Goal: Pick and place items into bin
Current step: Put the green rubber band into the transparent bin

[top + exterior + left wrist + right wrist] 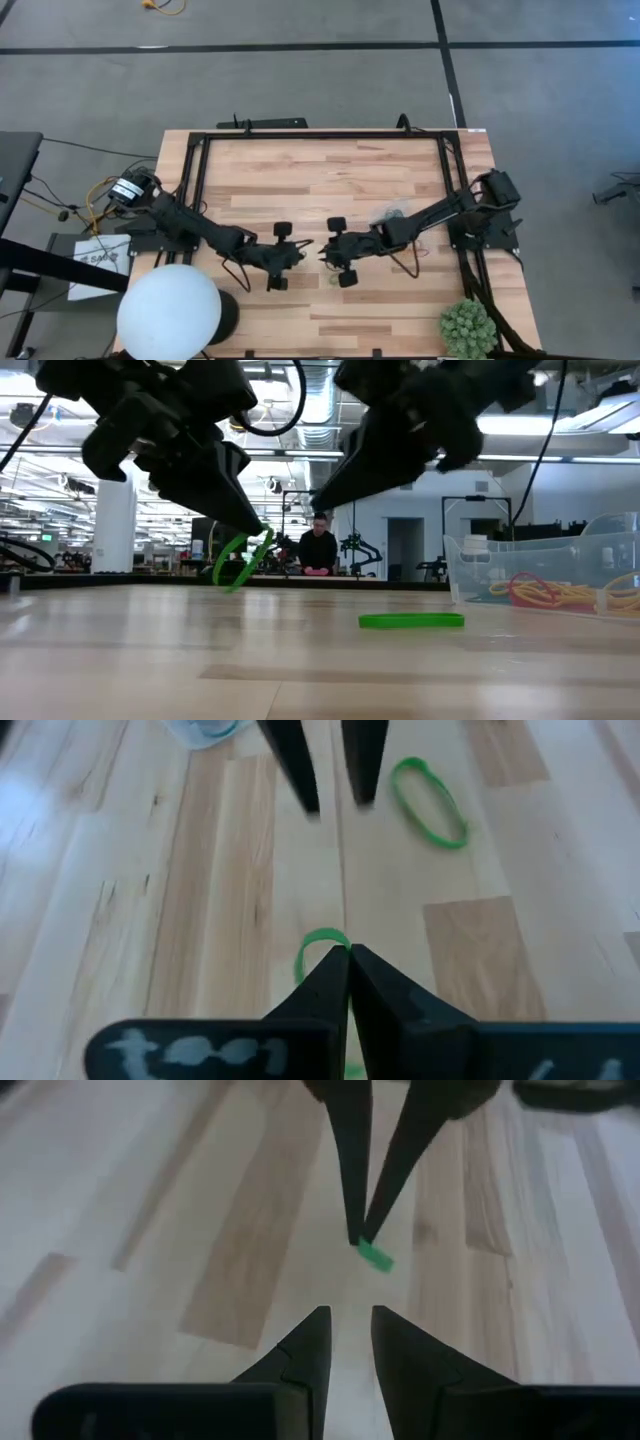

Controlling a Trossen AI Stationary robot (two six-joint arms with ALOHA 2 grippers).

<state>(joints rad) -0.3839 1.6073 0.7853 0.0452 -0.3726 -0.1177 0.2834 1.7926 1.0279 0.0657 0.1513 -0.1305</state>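
Jaws of the left gripper (262, 538) are pinched tight on a green band (240, 560), which hangs as a loop off the tips, clear of the counter (150, 650), left of centre in the low view. From the left wrist, that band (318, 952) pokes out past the closed tips at lower centre, and a second green band (430, 802) lies flat on the wood at upper right, beside the other arm's two dark fingers (362, 765). From above, the left gripper (300, 247) sits just left of the frame's middle, tip to tip with the right gripper (324, 252), the two nearly meeting. Jaws of the right gripper (350, 1325) stand a little apart with nothing between them; in its wrist view the left gripper's closed tips show at upper centre with a scrap of green (375, 1256) at their point. In the low view the second band (411, 621) rests flat on the counter right of centre, under the right gripper (318, 500). At the far right of that view stands the bin (560, 575), holding red and yellow-orange bands (545, 593). From above, the bin (392, 214) shows faintly right of centre, behind the right arm. A white globe (168, 312) fills the lower left and a plant (468, 326) the lower right. Beyond the counter a person (318, 548) sits in the room.
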